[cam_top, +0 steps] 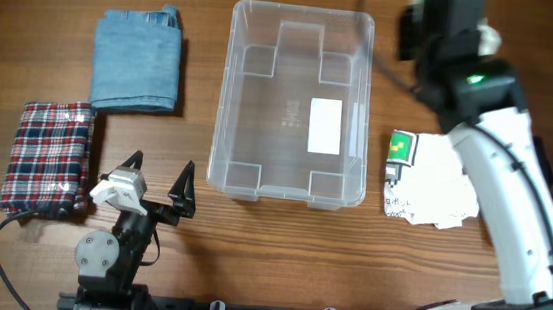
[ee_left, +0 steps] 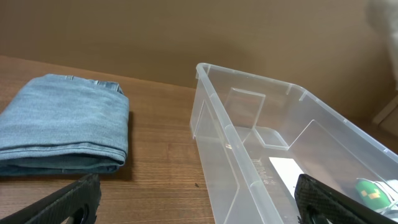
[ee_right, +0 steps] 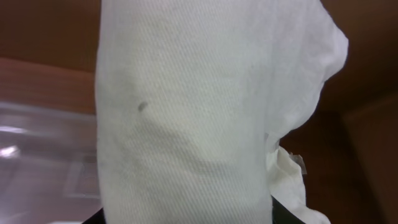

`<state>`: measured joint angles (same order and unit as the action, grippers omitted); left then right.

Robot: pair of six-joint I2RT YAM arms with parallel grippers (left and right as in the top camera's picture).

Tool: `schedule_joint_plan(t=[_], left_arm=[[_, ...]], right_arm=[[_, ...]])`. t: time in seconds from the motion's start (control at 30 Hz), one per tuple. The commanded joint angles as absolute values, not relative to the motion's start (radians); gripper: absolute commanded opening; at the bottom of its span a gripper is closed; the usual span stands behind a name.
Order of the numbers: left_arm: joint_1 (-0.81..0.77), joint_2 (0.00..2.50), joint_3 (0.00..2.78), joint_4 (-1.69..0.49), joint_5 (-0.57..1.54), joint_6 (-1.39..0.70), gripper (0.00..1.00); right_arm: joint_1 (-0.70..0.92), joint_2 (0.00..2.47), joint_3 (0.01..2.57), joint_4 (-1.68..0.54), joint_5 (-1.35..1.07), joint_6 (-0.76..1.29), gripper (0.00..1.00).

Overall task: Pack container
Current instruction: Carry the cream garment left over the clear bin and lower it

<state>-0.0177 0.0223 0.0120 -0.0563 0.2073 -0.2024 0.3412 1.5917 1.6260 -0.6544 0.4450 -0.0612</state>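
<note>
Overhead, the clear container sits in the middle of the worktop. The left hand rests near its near left corner, fingers spread wide, holding nothing. The right hand hangs by the far right corner, gripping a white cloth that fills the right wrist view, with the container's rim behind it at left.

Nothing is legible. The container has a white base label that looks blank. A folded white cloth, far right of the left end effector, bears tiny unreadable black print.
</note>
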Motion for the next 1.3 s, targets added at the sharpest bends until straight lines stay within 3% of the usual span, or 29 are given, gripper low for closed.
schedule_joint_plan(t=[0.0, 0.27, 0.63, 0.83, 0.97, 1.1, 1.27], left_arm=[[-0.009, 0.023, 0.006, -0.057, 0.209, -0.186, 1.0], [-0.009, 0.023, 0.006, -0.057, 0.209, -0.186, 1.0], [-0.009, 0.023, 0.006, -0.057, 0.209, -0.186, 1.0], [-0.009, 0.023, 0.006, -0.057, 0.209, -0.186, 1.0], [-0.009, 0.023, 0.006, -0.057, 0.209, -0.187, 1.0], [-0.009, 0.023, 0.006, -0.057, 0.209, -0.187, 1.0], [-0.009, 0.023, 0.006, -0.057, 0.209, -0.186, 1.0]], right_arm=[[0.498, 1.584, 1.648, -0.644, 0.424, -0.009, 0.3], [0.686, 1.697, 1.648, -0.586, 0.43, -0.079, 0.3], [0.721, 1.814, 1.648, -0.595, 0.543, 0.0, 0.33], [0.721, 1.815, 1.647, -0.58, 0.437, -0.163, 0.35], [0.721, 1.851, 1.647, -0.589, 0.282, -0.444, 0.36], [0.719, 1.892, 1.644, -0.587, 0.291, -0.609, 0.43], [0.691, 1.943, 1.644, -0.579, 0.335, -0.763, 0.43]])
